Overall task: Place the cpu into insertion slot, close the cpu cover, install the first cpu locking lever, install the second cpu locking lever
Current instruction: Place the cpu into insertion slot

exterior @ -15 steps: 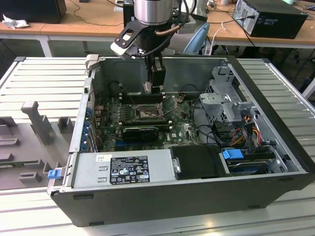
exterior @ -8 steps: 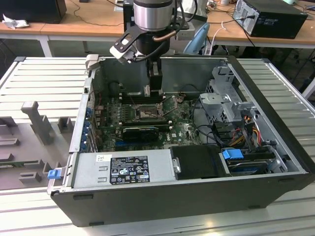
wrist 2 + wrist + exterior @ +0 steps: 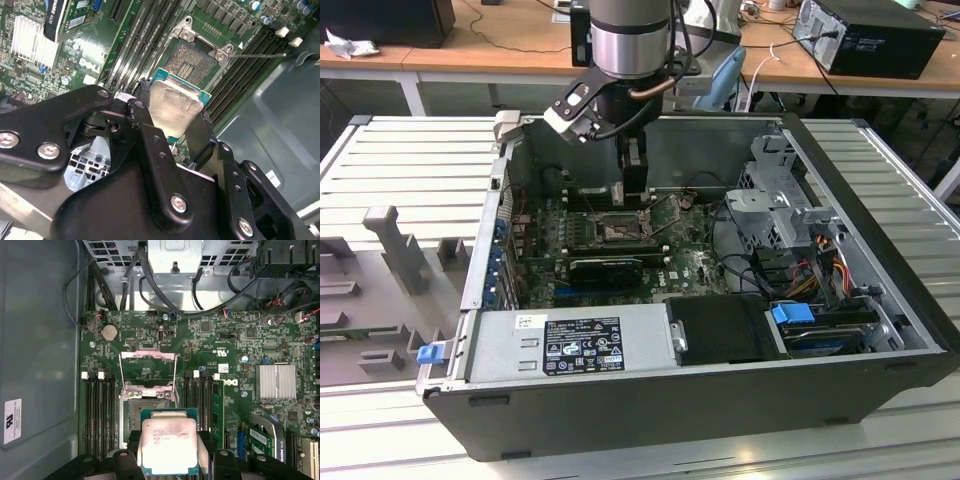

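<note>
Step one, placing the cpu, appears to be under way. The insertion slot (image 3: 131,415) is lying bare beside the cpu cover (image 3: 148,356), which is standing swung open. The gripper (image 3: 168,460) is pinching the cpu (image 3: 168,440) by two opposite edges and holding it above the insertion slot, partly overlapping it. Seating probably calls for squaring the cpu over the insertion slot, then a level descent.

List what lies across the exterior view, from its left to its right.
Grey upright plastic block, blue plastic clip, square dark insertion slot, silver metal drive cage.
</note>
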